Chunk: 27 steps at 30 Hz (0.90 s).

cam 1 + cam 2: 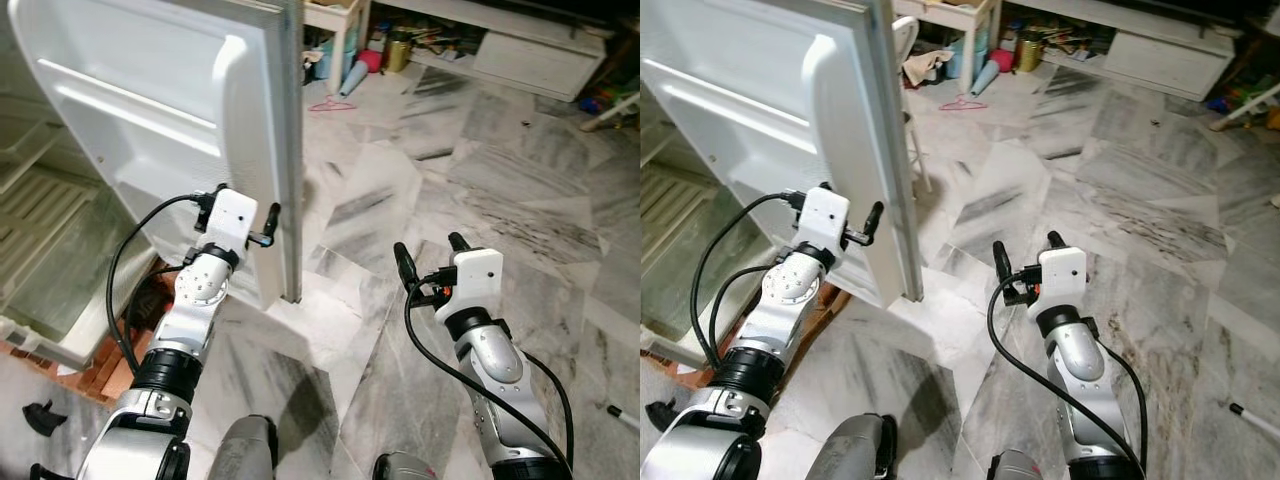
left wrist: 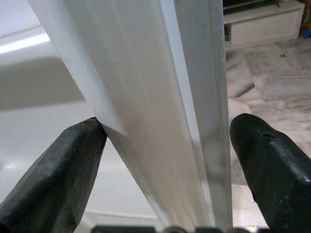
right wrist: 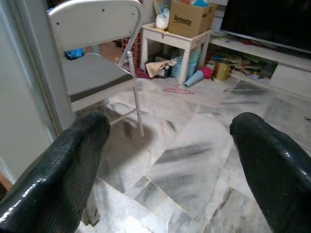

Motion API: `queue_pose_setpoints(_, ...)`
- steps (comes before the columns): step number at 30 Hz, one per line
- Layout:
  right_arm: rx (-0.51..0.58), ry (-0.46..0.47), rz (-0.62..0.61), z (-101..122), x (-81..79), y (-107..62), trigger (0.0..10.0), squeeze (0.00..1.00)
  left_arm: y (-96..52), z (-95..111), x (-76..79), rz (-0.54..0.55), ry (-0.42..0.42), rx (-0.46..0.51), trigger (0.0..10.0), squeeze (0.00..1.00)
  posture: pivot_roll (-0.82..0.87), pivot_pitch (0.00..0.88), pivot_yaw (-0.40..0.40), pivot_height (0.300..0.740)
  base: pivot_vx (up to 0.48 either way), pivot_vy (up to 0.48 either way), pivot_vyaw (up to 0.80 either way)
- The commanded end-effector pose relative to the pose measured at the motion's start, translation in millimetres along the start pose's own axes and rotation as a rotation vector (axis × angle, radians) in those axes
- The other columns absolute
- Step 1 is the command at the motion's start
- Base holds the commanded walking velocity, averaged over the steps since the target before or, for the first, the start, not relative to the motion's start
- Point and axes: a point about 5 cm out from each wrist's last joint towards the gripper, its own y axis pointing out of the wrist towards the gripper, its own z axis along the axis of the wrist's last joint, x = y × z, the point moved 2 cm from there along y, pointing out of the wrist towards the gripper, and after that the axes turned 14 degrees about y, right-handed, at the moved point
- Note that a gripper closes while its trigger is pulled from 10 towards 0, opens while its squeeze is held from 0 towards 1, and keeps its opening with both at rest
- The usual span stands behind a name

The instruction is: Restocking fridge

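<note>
Both of my silver arms reach up from the bottom of the head view, elbows bent, wrists raised. My left gripper (image 1: 262,226) is lifted to the edge of the open fridge door (image 1: 170,110), with its two black fingers spread and straddling that edge; from the left wrist camera I see one finger (image 2: 53,179) touching the inner white moulding and the other (image 2: 274,174) on the outer side with a gap to the door's edge, so the fingers are apart and not clamped. My right gripper (image 1: 432,255) is held up in free air over the marble floor (image 1: 480,190), well apart from the door, fingers spread wide and holding nothing.

I count one fridge door, swung open toward me, with two moulded shelf rails on its inner face. Behind it sits the fridge cabinet (image 1: 40,250), its interior pale and ribbed, resting on a brick base (image 1: 105,370). Through the right wrist camera I see one folding chair (image 3: 95,73) just beside the door, one small white table (image 3: 177,41) carrying one cardboard box (image 3: 189,19), and one pink hanger (image 3: 177,90) on the floor. One low white cabinet (image 1: 530,60) runs along the far wall.
</note>
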Motion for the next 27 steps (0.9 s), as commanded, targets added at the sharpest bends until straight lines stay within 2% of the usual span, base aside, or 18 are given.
queue_pose_setpoints(1, -0.003, -0.01, -0.028, -3, 5.3, -2.3, 10.0, 0.0, -0.6, 43, 20.0, -0.08, 0.107, 0.222, 10.0, 0.0, -0.06, 0.083, 0.011, 0.74, 0.0, 0.0, 0.0)
queue_pose_setpoints(5, 0.009, -0.033, -0.053, -2, 8.3, -0.5, 10.0, 0.0, -8.9, 44, 7.2, 0.007, 0.107, 0.219, 10.0, 0.0, -0.05, 0.083, 0.01, 0.74, 0.0, 0.0, 0.0)
queue_pose_setpoints(9, 0.011, -0.052, -0.069, -1, 10.6, 0.6, 10.0, 0.0, -15.0, 42, 2.2, 0.055, 0.091, 0.203, 10.0, 0.0, -0.05, 0.083, 0.008, 0.74, 0.0, 0.0, 0.0)
queue_pose_setpoints(10, 0.01, -0.059, -0.078, -1, 12.1, 0.9, 10.0, 0.0, -20.6, 39, -0.8, 0.08, 0.062, 0.184, 10.0, 0.0, -0.05, 0.082, 0.007, 0.74, 0.0, 0.0, 0.0)
queue_pose_setpoints(14, 0.005, -0.067, -0.095, -1, 15.5, 0.5, 10.0, 0.0, -31.8, 36, -1.0, 0.085, 0.051, 0.174, 10.0, 0.0, -0.04, 0.083, 0.007, 0.74, 0.0, 0.0, 0.0)
queue_pose_setpoints(18, 0.006, -0.063, -0.102, -2, 17.3, 0.1, 10.0, 0.0, -57.0, 28, -4.8, 0.109, 0.059, 0.14, 10.0, 0.0, -0.03, 0.083, 0.01, 0.74, 0.0, 0.0, 0.0)
queue_pose_setpoints(19, 0.006, -0.06, -0.101, -3, 16.8, 0.5, 10.0, 0.0, -72.4, 20, -10.1, 0.14, 0.072, 0.108, 10.0, 0.0, -0.03, 0.083, 0.01, 0.74, 0.0, 0.0, 0.0)
queue_pose_setpoints(22, 0.005, -0.058, -0.101, -4, 16.0, 1.3, 10.0, 0.0, -87.9, 8, -14.1, 0.17, 0.082, 0.053, 10.0, 0.0, -0.02, 0.084, 0.01, 0.74, 0.0, 0.0, 0.0)
queue_pose_setpoints(23, 0.005, -0.058, -0.101, -4, 16.0, 1.3, 10.0, 0.0, -87.9, 8, -14.1, 0.17, 0.082, 0.053, 10.0, 0.0, -0.02, 0.084, 0.01, 0.74, 0.0, 0.0, 0.0)
queue_pose_setpoints(25, 0.003, -0.056, -0.098, -5, 14.7, 3.2, 10.0, 0.0, -99.4, -6, -18.5, 0.209, 0.082, -0.026, 10.0, 0.0, 0.0, 0.083, 0.004, 0.74, 0.0, 0.0, 0.0)
queue_pose_setpoints(27, 0.004, -0.052, -0.087, -5, 12.3, 6.3, 10.0, 0.0, -109.1, -25, -31.4, 0.304, 0.068, -0.141, 10.0, 0.0, 0.0, 0.081, 0.001, 0.74, 0.0, 0.0, 0.0)
